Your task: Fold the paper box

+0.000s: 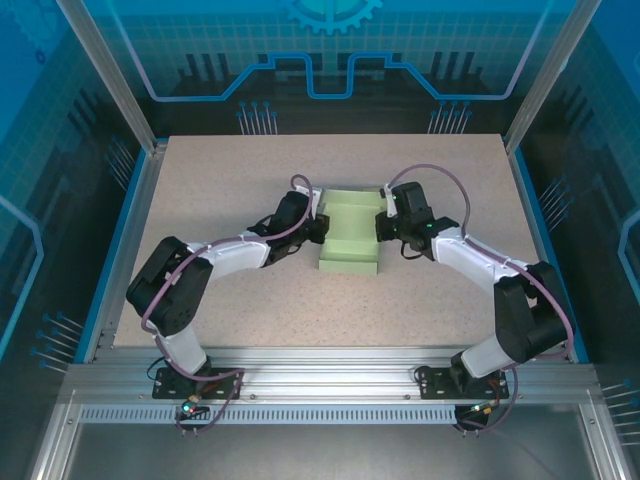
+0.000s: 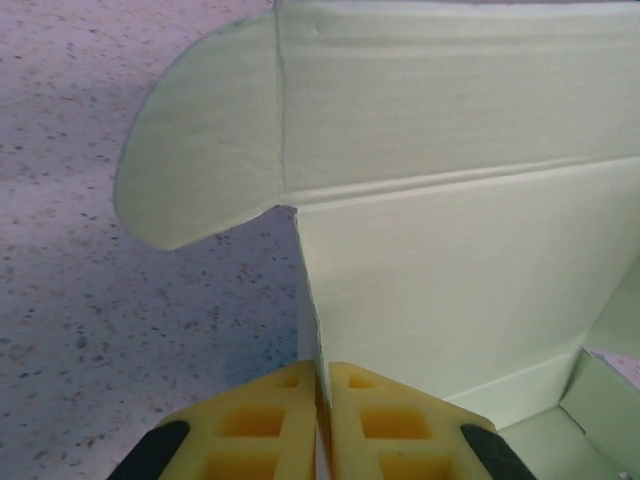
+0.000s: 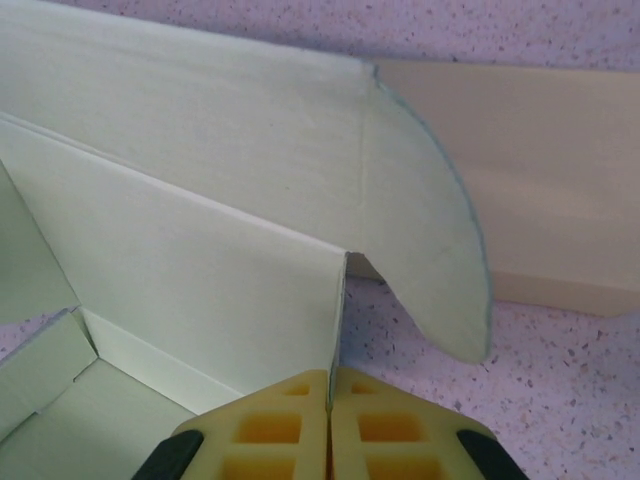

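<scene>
Top external view: a speckled beige worktop [image 1: 250, 300] with blue trim along its left and right edges sits inside an aluminium frame. Clear panels rise on three sides. Behind them runs a blue backdrop printed with circuit lines and a gear motif at the top centre. A slotted metal rail crosses the near edge, where both arm bases are bolted.

The pale green paper box [image 1: 348, 238] lies open near the middle of the worktop, a little toward the far edge, about midway between the left and right edges. The arms curve in from either side to its two side walls.

In the left wrist view the yellow pads [image 2: 265, 415] of the left jaws are pressed together on the upright edge of a box [image 2: 450, 270] wall; a rounded flap [image 2: 200, 160] sticks out over the speckled surface [image 2: 90, 330].

In the right wrist view the right jaws pinch the opposite wall's edge of the box [image 3: 200, 250] between their yellow pads [image 3: 385, 420], beside a second rounded flap [image 3: 420, 240].
</scene>
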